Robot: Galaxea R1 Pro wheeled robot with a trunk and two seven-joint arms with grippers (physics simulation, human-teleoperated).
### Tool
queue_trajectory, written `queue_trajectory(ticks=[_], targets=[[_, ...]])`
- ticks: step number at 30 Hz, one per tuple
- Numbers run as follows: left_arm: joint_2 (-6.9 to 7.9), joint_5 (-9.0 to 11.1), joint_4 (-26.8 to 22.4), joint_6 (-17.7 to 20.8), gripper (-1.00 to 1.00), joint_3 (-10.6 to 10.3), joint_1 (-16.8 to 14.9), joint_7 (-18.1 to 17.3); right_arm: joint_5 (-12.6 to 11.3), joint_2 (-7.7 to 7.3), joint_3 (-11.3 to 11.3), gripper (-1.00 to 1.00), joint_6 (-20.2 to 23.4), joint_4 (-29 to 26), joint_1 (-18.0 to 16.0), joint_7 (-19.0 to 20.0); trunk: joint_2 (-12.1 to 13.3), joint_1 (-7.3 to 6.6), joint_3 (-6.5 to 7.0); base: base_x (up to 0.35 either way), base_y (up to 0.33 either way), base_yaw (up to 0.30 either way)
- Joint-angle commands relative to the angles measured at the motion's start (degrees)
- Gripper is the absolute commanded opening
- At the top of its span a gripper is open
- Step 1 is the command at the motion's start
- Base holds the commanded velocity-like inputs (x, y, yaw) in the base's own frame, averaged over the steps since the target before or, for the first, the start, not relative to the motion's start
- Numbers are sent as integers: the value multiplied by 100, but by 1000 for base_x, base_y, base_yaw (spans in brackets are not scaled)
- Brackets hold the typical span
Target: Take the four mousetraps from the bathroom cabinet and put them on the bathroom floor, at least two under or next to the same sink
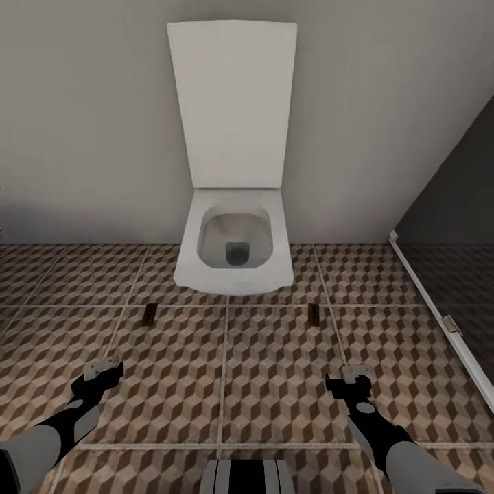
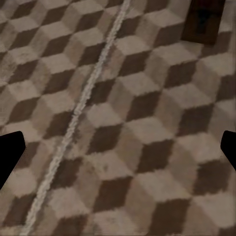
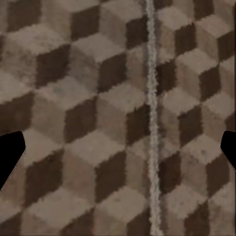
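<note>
Two traps are lying flat before the toilet; light, stiff boards, likely best pinched by their edges. Both grippers are hanging open, empty.

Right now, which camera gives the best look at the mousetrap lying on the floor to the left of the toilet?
The left wrist view: the left mousetrap appears large, though dark, blurred and cut by the frame edge. The head view shows it whole but tiny on the bathroom floor near the toilet. The right wrist view gives patterned tiles.
</note>
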Motion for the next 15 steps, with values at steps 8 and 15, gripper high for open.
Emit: queue_trajectory(ticks=[8,15], targets=[[5,27,166,-7,100,-50,0,37,35,3,9,100,9,16,-3,4,10,-21,174,0,0,0],[14,39,482,-7,100,-50,6,1,4,14,3,100,31,119,-3,19,19,-39,329,0,0,0]])
